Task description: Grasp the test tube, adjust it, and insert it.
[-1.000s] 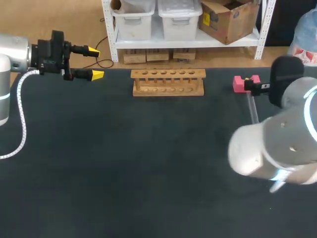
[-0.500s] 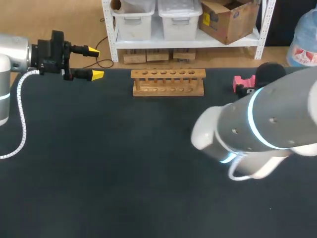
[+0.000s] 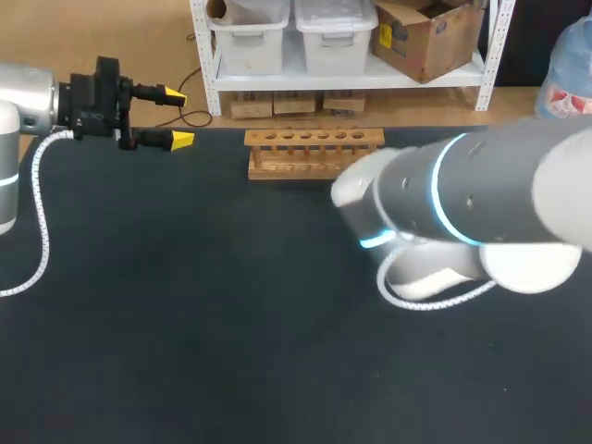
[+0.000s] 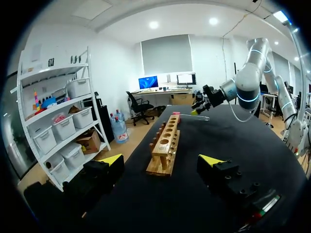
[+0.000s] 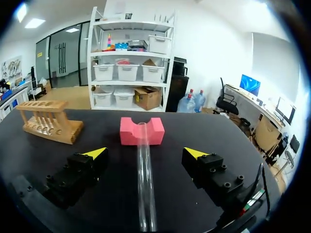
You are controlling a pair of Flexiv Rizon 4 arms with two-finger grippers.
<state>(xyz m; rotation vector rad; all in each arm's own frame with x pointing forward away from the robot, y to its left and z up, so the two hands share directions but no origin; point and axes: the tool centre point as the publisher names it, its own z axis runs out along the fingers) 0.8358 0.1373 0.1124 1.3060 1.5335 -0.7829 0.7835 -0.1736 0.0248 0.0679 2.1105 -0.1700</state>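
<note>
The right arm [image 3: 462,213] has swung its bulky elbow leftward over the table [image 3: 185,305] in the last second, hiding the tube from above; the left arm has not stirred. Nearest, the right gripper [image 5: 145,153] hangs with its fingers spread wide. The test tube [image 5: 144,184] lies between them, touched by neither. Its far end rests in the notch of a pink block [image 5: 141,131] by the table's far edge, right of the wooden rack [image 3: 314,153]. I'd expect thin glass: light, stiff, slick, apt to roll or crack, so a gentle pinch mid-length. At the far left corner the left gripper [image 3: 178,118] sits with fingers apart, empty.
</note>
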